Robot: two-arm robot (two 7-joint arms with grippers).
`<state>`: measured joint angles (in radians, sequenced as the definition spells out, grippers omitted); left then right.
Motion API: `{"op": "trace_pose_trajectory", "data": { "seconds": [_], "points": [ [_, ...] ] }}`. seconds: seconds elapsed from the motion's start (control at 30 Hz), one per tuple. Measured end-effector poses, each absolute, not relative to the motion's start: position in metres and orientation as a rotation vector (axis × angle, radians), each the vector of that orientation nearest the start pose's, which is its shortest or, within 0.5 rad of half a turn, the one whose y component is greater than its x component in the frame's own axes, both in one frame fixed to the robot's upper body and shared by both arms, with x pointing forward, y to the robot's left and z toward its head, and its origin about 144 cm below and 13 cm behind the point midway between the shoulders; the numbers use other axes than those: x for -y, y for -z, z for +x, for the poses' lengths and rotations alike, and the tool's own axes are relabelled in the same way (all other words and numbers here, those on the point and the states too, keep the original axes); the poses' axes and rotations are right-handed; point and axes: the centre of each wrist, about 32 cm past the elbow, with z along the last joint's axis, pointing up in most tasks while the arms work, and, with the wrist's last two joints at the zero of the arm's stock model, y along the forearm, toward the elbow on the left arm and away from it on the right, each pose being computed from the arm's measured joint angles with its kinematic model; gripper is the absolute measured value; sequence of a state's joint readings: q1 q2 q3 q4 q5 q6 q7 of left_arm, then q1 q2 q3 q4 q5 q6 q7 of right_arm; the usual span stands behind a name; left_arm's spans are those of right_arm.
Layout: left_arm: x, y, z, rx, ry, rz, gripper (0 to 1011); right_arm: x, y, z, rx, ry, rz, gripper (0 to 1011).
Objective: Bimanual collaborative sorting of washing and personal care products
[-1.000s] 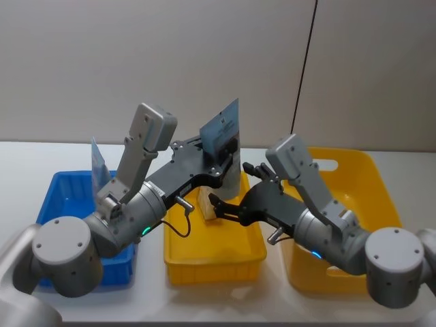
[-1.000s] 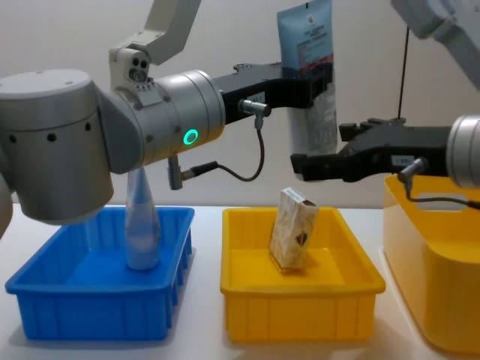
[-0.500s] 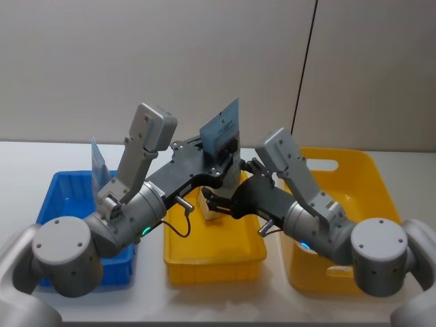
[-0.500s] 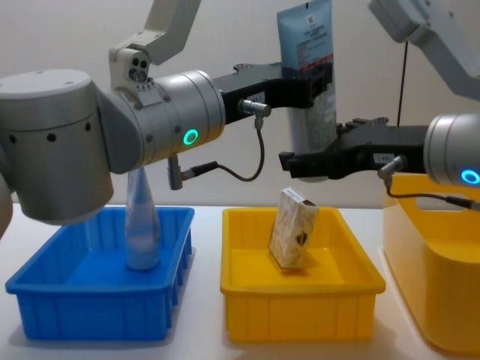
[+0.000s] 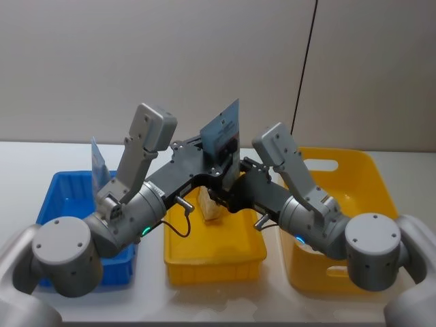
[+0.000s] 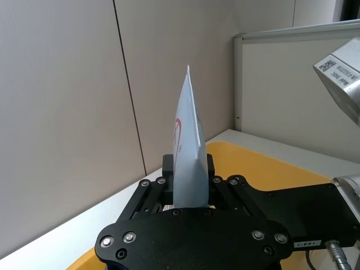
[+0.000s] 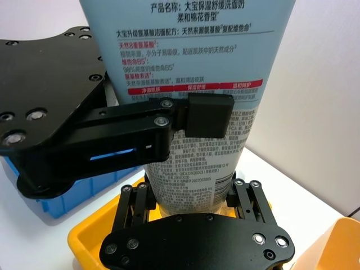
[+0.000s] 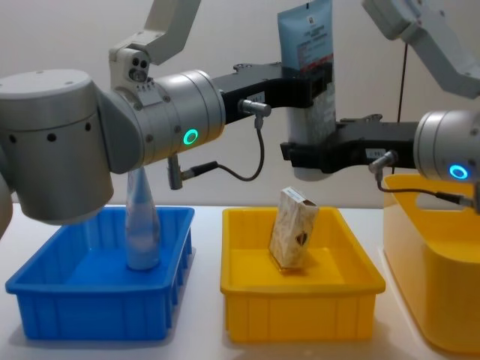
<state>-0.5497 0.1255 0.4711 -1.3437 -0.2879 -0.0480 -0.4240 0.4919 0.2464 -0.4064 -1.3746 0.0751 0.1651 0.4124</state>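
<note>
The left gripper point(image 8: 319, 79) is clamped on the upright tube point(image 8: 308, 52) above the middle bin point(image 8: 300, 300), and the right gripper point(image 8: 306, 156), spread at its 6 o'clock end, isn't holding it yet, so the left one could drop it if released early.

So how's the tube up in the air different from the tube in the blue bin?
The raised tube is held above the middle yellow bin by the left end effector; the bin tube stands free in the blue bin. The right end effector brackets only the raised tube. Both are pale-blue and upright.
</note>
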Motion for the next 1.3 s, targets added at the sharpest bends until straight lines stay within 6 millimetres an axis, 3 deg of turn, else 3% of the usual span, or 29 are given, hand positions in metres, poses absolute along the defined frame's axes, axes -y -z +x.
{"op": "trace_pose_trajectory", "data": {
  "seconds": [0.37,0.67,0.77,0.87,1.0,1.2,1.3],
  "points": [
    [-0.1302,-1.2610,0.5743,0.234,-0.713,-0.150,261,0.1913,-1.2429,0.5728,0.232,0.871,-0.220,597],
    [-0.1302,-1.2610,0.5743,0.234,-0.713,-0.150,488,0.1909,-1.2426,0.5729,0.234,0.876,-0.205,505],
    [-0.1302,-1.2610,0.5743,0.234,-0.713,-0.150,632,0.1915,-1.2422,0.5724,0.231,0.884,-0.198,458],
    [-0.1302,-1.2610,0.5743,0.234,-0.713,-0.150,688,0.1925,-1.2419,0.5716,0.227,0.896,-0.189,427],
    [-0.1301,-1.2610,0.5743,0.234,-0.713,-0.150,845,0.1941,-1.2417,0.5701,0.220,0.922,-0.175,366],
    [-0.1302,-1.2610,0.5743,0.234,-0.713,-0.150,989,0.1971,-1.2411,0.5675,0.202,0.984,-0.155,300],
    [-0.1302,-1.2610,0.5743,0.234,-0.713,-0.150,1002,0.1987,-1.2411,0.5662,0.195,1.022,-0.145,273]
  ]
}}
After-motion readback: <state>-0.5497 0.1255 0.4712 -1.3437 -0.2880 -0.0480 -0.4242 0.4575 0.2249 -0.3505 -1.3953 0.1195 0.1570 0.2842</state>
